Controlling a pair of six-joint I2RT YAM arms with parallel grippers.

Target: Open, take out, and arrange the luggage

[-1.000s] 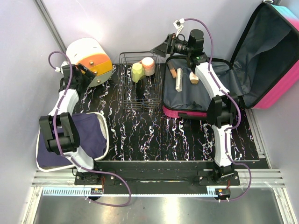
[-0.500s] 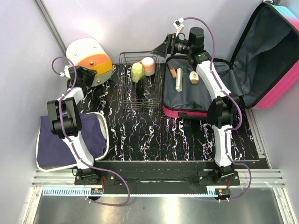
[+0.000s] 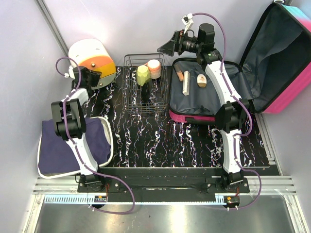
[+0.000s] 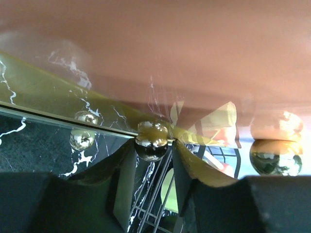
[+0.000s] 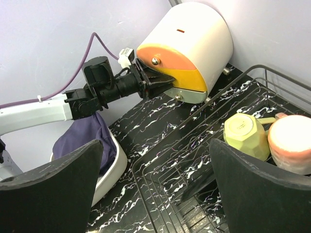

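The desk is black with white marbling. Pale lilac walls close it in, and metal rails run along its near edge. A wire basket stands at the rear middle and holds a yellow-green cup and a pink cup.

Just right of the basket lies the luggage. It is open, with its lid leaning away to the right, and small wooden pieces lie on the grey lining. Left of the basket sits the white-and-orange drawer box. Nearer than the box, also left of the basket, is a white tub with a navy cloth in it.

The left pincer is at the box's orange front. Its fingers are narrowed on either side of a shiny knob, but I cannot tell whether they press on it. The right pincer hangs just right of the basket's rear edge, spread wide and holding nothing.

A second ago the left arm's elbow lay low over the tub; it has since folded up and the pincer has come in to the box. The right pincer has lifted slightly. The luggage and basket have not moved.
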